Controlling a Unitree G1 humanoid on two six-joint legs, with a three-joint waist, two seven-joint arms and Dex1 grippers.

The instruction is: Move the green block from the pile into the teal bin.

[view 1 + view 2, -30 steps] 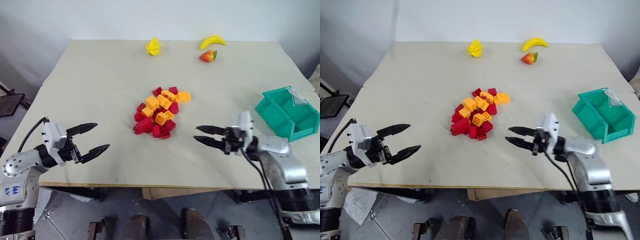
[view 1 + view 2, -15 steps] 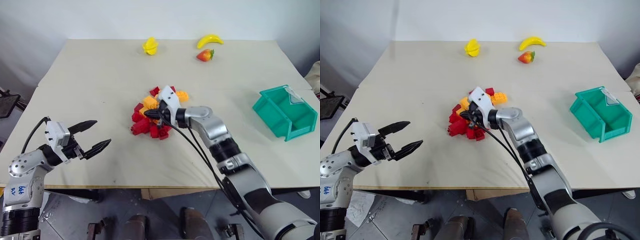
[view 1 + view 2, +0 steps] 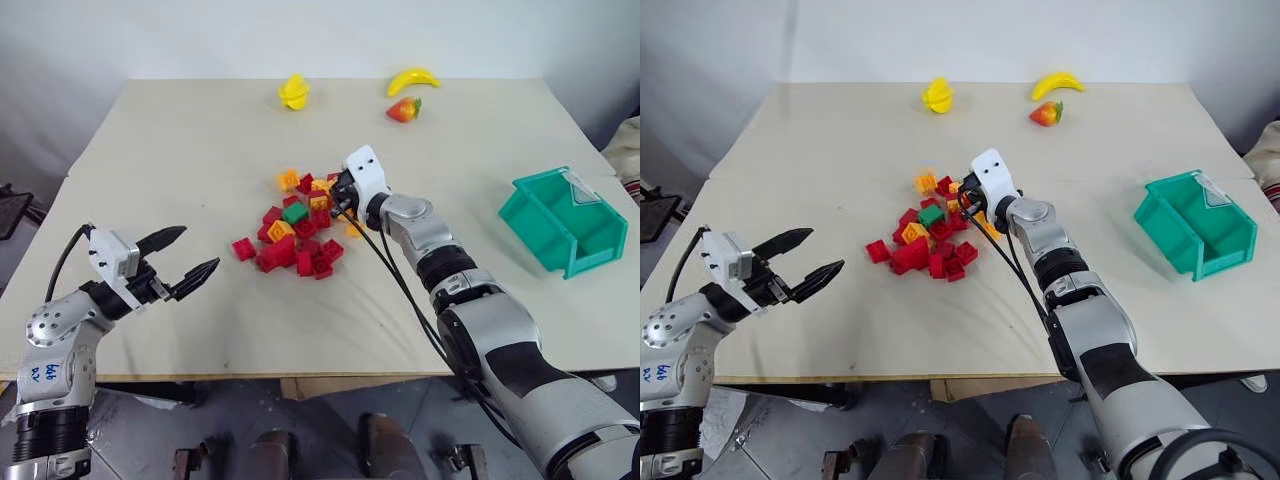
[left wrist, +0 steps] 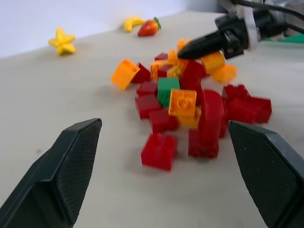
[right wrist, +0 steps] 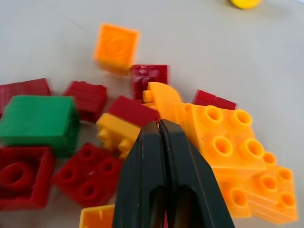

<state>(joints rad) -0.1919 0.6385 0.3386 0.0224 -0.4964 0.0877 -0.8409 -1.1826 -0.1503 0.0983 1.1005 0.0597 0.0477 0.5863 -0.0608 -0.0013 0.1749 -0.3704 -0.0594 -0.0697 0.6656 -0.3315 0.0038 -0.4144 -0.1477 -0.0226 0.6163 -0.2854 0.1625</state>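
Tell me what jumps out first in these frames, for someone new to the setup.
A scattered pile of small red and orange-yellow studded plastic bricks sits mid-table, with one bright-green studded plastic brick exposed among them. The right gripper, shut and empty, pokes into the pile's far right side, just right of the green brick. The left gripper hangs open near the table's front left, and the teal rectangular plastic bin stands at the right edge.

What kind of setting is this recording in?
Likely a robot test lab: a bare table against a blank wall, with a pile of toy bricks, plastic fruit such as a banana, and a teal bin.
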